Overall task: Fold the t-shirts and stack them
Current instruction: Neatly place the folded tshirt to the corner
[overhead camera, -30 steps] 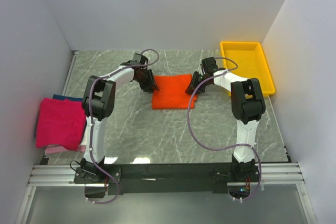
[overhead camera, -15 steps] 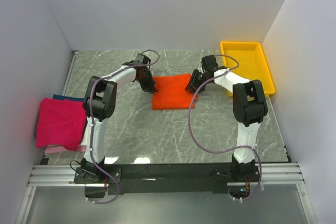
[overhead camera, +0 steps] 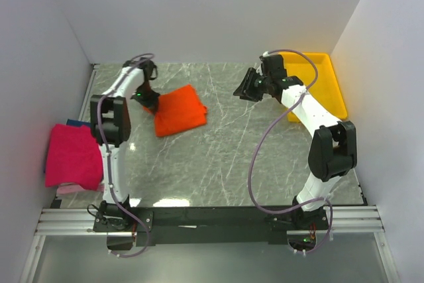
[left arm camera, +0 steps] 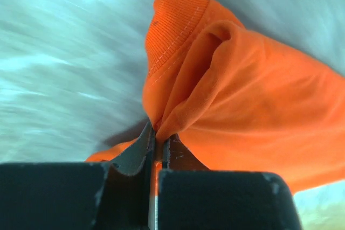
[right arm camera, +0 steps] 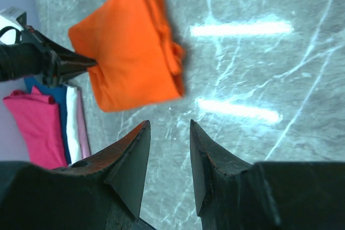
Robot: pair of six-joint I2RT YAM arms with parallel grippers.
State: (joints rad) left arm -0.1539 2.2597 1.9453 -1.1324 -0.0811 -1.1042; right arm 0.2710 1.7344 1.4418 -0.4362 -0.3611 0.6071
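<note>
A folded bright orange t-shirt (overhead camera: 180, 110) lies tilted on the grey table at the back left. My left gripper (overhead camera: 150, 101) is shut on its left edge; the left wrist view shows orange cloth (left arm camera: 237, 95) pinched between the jaws of the left gripper (left arm camera: 159, 136). My right gripper (overhead camera: 240, 89) stands open and empty over the table, well to the right of the orange t-shirt (right arm camera: 129, 47), its open jaws (right arm camera: 170, 125) holding nothing. A stack of folded t-shirts (overhead camera: 74, 156), magenta-pink on top with dark blue and pale layers below, sits at the table's left edge.
A yellow plastic tray (overhead camera: 311, 84) stands at the back right, with the right arm reaching across its near corner. White walls close in the table on three sides. A black rail with both arm bases runs along the near edge.
The left gripper has shut on the orange t-shirt and dragged it to the left, turning it askew. The right gripper has let go, opened wider and lifted back toward the tray.
</note>
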